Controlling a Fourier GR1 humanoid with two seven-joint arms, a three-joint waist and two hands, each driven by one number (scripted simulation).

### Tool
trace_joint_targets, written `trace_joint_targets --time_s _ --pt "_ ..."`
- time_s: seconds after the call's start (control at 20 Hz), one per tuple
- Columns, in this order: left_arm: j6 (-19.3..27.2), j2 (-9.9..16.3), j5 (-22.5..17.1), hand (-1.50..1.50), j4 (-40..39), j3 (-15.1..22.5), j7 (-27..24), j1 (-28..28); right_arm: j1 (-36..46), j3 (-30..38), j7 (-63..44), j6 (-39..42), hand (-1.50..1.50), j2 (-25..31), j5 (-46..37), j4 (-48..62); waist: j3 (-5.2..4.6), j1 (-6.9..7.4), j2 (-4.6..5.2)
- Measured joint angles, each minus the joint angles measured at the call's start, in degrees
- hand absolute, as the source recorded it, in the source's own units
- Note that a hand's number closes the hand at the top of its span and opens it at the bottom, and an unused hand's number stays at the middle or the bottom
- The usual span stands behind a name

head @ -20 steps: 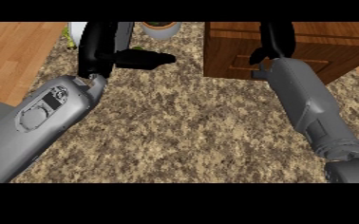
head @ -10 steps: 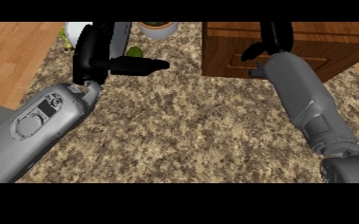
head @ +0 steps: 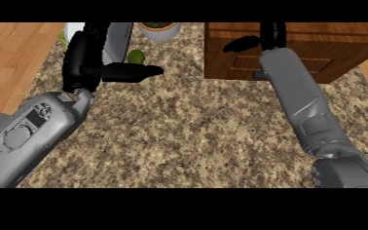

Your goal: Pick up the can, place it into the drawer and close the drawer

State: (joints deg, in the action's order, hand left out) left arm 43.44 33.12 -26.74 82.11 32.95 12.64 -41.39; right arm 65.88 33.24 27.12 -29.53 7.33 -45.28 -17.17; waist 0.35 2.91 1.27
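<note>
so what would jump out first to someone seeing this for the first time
Two grey forearms dominate, rising from the lower edge across the speckled granite counter. The left hand hangs at upper left with its thumb jutting right, just below a small green object. The right hand is up against the wooden drawer cabinet at upper right; a grey pot stands at the top edge.

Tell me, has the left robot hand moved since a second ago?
Yes. The left robot hand has shifted left, away from the brown wooden cabinet, with a small green object behind its thumb.
</note>
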Motion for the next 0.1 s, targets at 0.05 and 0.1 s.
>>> trace_joint_targets --time_s 0.05,0.1 --pt "0.2 0.2 0.2 -1.5 0.5 -0.1 0.4 0.2 0.2 0.9 0.5 0.7 -1.5 0.0 1.1 0.1 -0.01 0.07 0.03" --pt "0.4 0.2 0.5 -1.5 1.1 -0.1 0.6 0.6 0.3 1.6 1.2 1.2 -1.5 -0.2 2.1 0.1 -0.01 -0.02 -0.01"
